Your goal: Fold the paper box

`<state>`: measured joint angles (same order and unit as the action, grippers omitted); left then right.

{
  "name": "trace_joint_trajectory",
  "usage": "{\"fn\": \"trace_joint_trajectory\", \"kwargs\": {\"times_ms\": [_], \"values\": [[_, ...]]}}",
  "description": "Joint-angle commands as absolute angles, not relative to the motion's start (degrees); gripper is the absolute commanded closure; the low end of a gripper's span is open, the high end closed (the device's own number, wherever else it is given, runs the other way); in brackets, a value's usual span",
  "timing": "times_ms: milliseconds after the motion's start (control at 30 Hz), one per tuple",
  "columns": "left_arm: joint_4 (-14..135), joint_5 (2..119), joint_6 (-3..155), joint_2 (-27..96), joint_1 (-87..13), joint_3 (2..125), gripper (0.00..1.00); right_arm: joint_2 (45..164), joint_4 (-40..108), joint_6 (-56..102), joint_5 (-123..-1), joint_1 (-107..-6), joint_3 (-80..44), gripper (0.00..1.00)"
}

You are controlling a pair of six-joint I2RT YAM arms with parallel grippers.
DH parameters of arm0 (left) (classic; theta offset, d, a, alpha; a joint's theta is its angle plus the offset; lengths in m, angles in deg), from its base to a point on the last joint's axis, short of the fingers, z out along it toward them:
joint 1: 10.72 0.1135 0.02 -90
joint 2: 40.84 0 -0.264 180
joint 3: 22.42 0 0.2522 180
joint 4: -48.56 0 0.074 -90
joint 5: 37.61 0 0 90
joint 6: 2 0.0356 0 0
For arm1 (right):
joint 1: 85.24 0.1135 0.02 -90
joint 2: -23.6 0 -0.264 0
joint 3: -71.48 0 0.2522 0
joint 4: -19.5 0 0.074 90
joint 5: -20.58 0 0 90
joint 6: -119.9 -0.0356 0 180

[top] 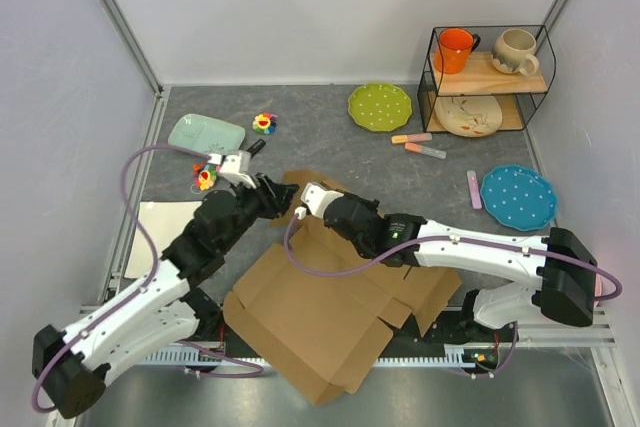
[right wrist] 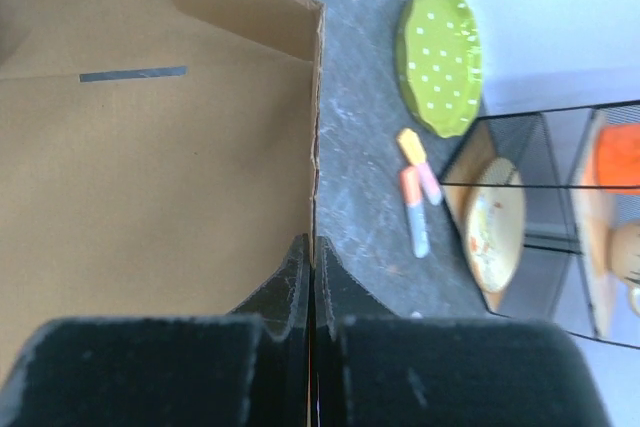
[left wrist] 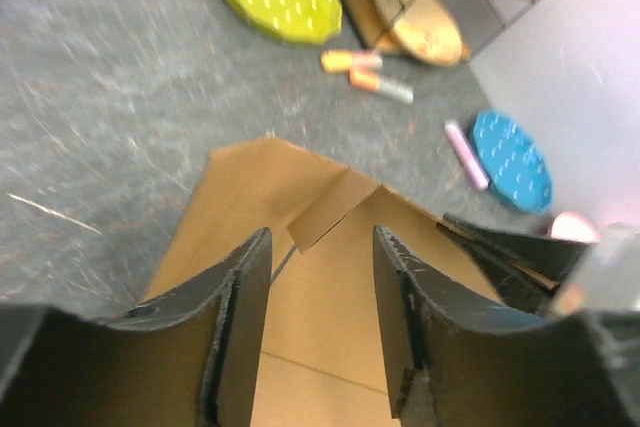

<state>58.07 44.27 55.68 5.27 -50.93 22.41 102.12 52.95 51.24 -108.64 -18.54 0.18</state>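
Lying across the near middle of the grey table (top: pixel 330 137), the paper box (top: pixel 310 322) is a brown corrugated sheet. Most of it is flat, and its far flaps are lifted where the 2 arms meet.

The right gripper (right wrist: pixel 312 247) is pinched tight on the box. In the right wrist view the thin edge of an upright cardboard wall runs straight into the seam between its 2 fingers.

The left gripper (left wrist: pixel 322 237) stands partly spread over the far corner of the cardboard. Nothing sits between its fingers, and a small folded tab shows beyond the gap. I cannot tell whether its fingers touch the sheet.

A white board (top: pixel 155 237) lies flat beside the left arm. Farther back on that side are a mint tray (top: pixel 206 133) and 2 small colourful toys, 1 near the tray (top: pixel 264 124) and 1 just beside the left wrist (top: pixel 205 177).

On the far right, a wire shelf (top: pixel 487 87) holds an orange mug (top: pixel 455 49), a cream mug (top: pixel 515 51) and a patterned plate (top: pixel 468 114). A green dotted plate (top: pixel 380 106) lies left of the shelf and a blue dotted plate (top: pixel 517 197) lies nearer, with 3 chalk sticks (top: pixel 426 150) scattered between them.
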Motion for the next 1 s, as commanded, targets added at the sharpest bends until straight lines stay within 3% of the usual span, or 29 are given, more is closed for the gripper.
{"fn": "trace_joint_trajectory", "kwargs": {"times_ms": [0,167,667,967], "values": [[63.7,33.69,56.89,-2.94,-50.54,22.46,0.43,102.43,44.17,60.82,-120.64,-16.78,2.34,1.0],[64.43,28.93,57.59,-6.47,-50.36,19.65,0.33,102.79,37.66,67.16,-123.91,-14.66,3.67,1.0],[54.94,32.71,65.49,6.45,-50.19,15.78,0.31,102.08,38.27,69.27,-122.5,-13.43,3.75,1.0],[51.33,30.86,70.06,17.24,-49.66,20.43,0.31,101.03,38.18,68.57,-121.18,-13.43,4.02,1.0]]}}
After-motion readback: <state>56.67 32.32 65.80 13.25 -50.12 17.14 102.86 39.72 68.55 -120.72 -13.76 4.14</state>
